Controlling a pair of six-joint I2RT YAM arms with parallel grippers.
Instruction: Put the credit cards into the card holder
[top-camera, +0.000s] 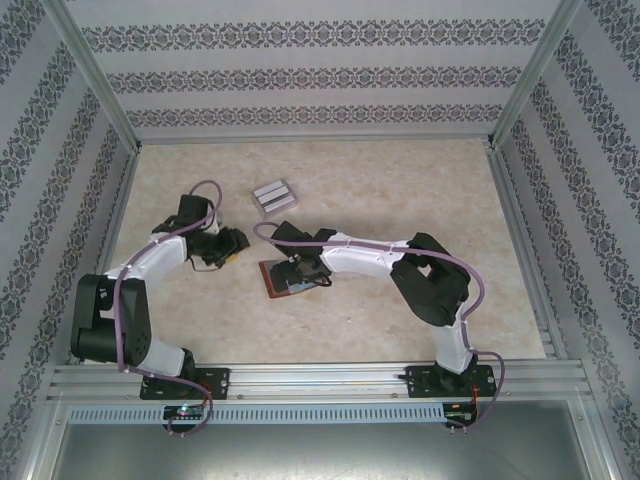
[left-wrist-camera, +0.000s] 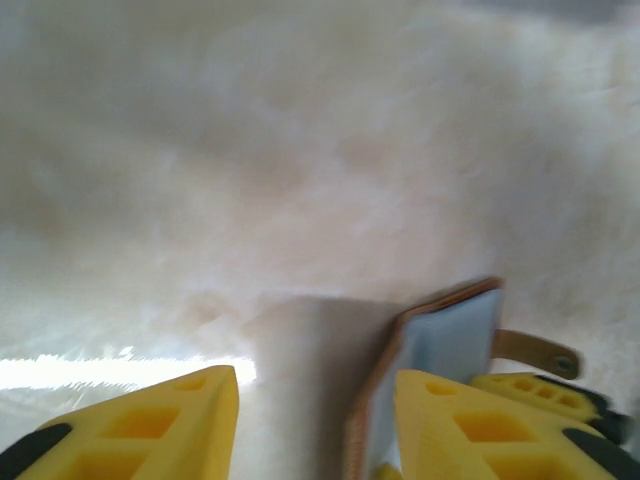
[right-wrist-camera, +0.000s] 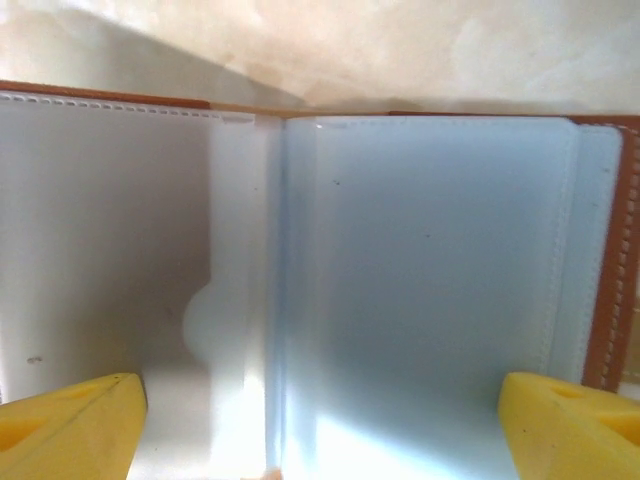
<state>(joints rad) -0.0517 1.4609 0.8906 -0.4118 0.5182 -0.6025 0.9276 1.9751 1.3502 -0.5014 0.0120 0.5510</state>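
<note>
gaping r pincer (right-wrist-camera: 320, 430) over open card holder (right-wrist-camera: 430, 280); cards (top-camera: 272, 197) beyond

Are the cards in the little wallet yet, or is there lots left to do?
Done: the card holder lies open. The sleeves are still empty. In hand: nothing; the right fingers hang wide apart over it, and the left fingers stand apart beside it. Left: cards sit in a grey box farther back and need sliding in.

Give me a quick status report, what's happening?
Left gripper open at wallet edge. Right gripper open, over the opened wallet. Cards in a grey box beyond, not yet picked up.
</note>
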